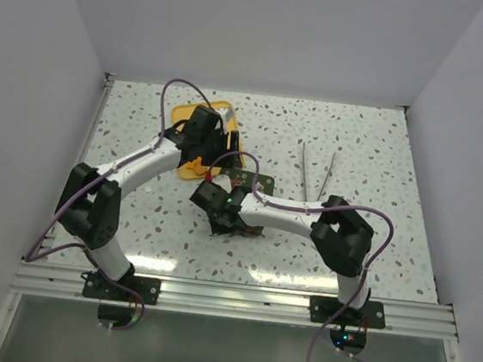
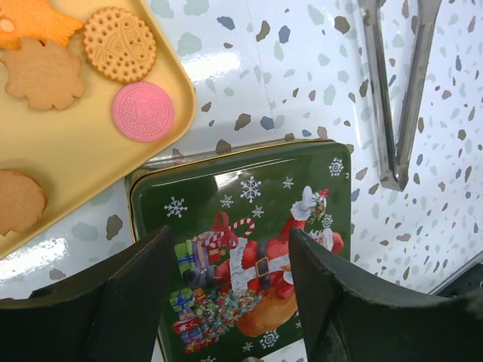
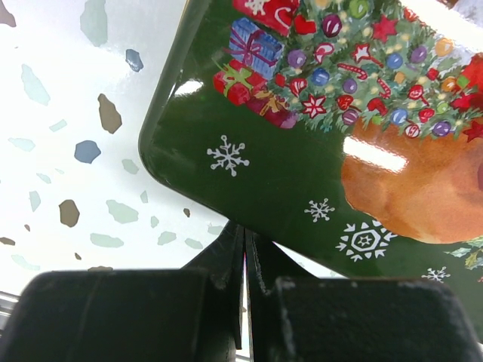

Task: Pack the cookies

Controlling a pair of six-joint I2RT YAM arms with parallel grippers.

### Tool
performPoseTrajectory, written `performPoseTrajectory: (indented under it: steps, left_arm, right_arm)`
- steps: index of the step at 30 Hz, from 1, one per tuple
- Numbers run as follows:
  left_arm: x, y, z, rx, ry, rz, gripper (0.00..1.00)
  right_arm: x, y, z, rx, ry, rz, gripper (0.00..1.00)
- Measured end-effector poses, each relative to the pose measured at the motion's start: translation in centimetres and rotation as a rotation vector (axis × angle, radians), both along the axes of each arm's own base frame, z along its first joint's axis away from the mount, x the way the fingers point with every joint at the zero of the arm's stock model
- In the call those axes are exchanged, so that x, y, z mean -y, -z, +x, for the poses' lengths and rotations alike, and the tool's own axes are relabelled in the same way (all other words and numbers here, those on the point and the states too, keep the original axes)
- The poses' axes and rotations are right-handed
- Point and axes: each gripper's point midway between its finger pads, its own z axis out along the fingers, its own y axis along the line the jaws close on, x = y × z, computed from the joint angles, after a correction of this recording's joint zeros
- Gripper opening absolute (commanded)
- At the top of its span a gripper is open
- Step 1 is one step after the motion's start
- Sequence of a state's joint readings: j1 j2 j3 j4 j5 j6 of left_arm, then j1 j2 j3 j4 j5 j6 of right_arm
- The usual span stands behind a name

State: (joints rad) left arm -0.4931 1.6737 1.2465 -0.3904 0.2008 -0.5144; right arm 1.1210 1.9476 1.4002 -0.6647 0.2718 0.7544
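Cookies (image 2: 119, 44) on yellow tray (image 2: 90, 162), toward far edge, left of middle. Flat tan biscuits, embossed round and scalloped, plus one pink. None packed yet.
My left pincer (image 2: 230, 290) spread wide, empty, hovering over green tin (image 2: 249, 196) at table middle.
Tin: lid on, glossy metal, rounded corners, Christmas print.
My right pincer (image 3: 245, 290) closed, tips at tin's rim; cannot tell if gripping it.
Next move: left pincer over to yellow tray.
Steel tongs (image 2: 392, 170) lie right of tin, apart.

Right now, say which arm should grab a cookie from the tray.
Left, likely: left jaws hang open over the Christmas tin beside the yellow tray of cookies; the right jaws are shut at the tin's edge.
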Motion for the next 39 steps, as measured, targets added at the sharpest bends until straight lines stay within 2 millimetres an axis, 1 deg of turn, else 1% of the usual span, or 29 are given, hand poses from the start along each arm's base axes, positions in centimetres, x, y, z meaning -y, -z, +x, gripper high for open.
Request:
performPoseTrajectory:
  steps: [5, 12, 13, 14, 16, 17, 21, 24, 29, 31, 32, 34, 35, 36, 37, 38, 39]
  left_arm:
    - [-0.1, -1.5, 0.1, 0.024, -0.002, -0.018, 0.70]
    - [-1.5, -3.2, 0.3, 0.042, -0.042, -0.026, 0.73]
    - [-1.7, -3.5, 0.3, 0.046, -0.050, -0.029, 0.73]
    - [-1.8, -3.8, 0.3, 0.052, -0.057, -0.033, 0.73]
    - [-2.2, -4.8, 0.4, 0.071, -0.073, -0.042, 0.73]
    - [-2.4, -5.2, 0.4, 0.081, -0.079, -0.047, 0.73]
    - [-3.2, -6.7, 0.5, 0.113, -0.099, -0.059, 0.74]
    - [-3.9, -7.2, 0.3, 0.127, -0.114, -0.063, 0.74]
    - [-5.8, -8.5, -0.3, 0.149, -0.154, -0.062, 0.74]
    - [-6.8, -9.1, -0.7, 0.164, -0.178, -0.056, 0.74]
    - [-7.2, -9.5, -0.9, 0.173, -0.189, -0.052, 0.75]
    - [-8.4, -10.4, -1.7, 0.201, -0.216, -0.040, 0.77]
    - [-9.0, -11.0, -2.0, 0.218, -0.230, -0.034, 0.78]
    - [-9.6, -11.6, -2.5, 0.239, -0.244, -0.028, 0.82]
    - [-10.1, -12.3, -2.9, 0.263, -0.258, -0.023, 0.85]
    - [-10.7, -12.9, -3.3, 0.289, -0.272, -0.018, 0.87]
    - [-11.3, -13.5, -3.8, 0.315, -0.287, -0.009, 0.91]
  right_arm:
    - [0.0, 0.0, 0.0, 0.000, 0.000, 0.000, 0.00]
    - [-0.3, -0.5, 0.3, 0.018, -0.013, 0.012, 0.01]
    - [-0.3, -0.6, 0.3, 0.021, -0.015, 0.014, 0.04]
    - [-0.4, -0.7, 0.4, 0.026, -0.017, 0.020, 0.11]
    - [-0.6, -1.2, 0.5, 0.036, -0.023, 0.031, 0.20]
    - [-0.7, -1.4, 0.5, 0.042, -0.028, 0.036, 0.27]
    - [-0.9, -2.4, 0.4, 0.069, -0.043, 0.047, 0.38]
    - [-1.0, -2.8, -0.1, 0.073, -0.049, 0.050, 0.45]
    - [-0.6, -3.7, -1.6, 0.083, -0.076, 0.025, 0.47]
    - [-0.6, -5.1, -2.6, 0.096, -0.099, 0.026, 0.49]
    - [-0.6, -6.0, -3.0, 0.107, -0.109, 0.033, 0.50]
    - [-0.7, -8.6, -4.0, 0.136, -0.131, 0.071, 0.52]
    - [-0.6, -10.1, -4.5, 0.154, -0.141, 0.095, 0.55]
    - [-0.4, -11.7, -5.1, 0.170, -0.149, 0.125, 0.57]
    - [0.1, -13.3, -5.5, 0.188, -0.156, 0.154, 0.58]
    - [0.6, -15.1, -6.0, 0.207, -0.157, 0.189, 0.64]
    - [1.3, -17.0, -6.3, 0.225, -0.152, 0.230, 0.66]
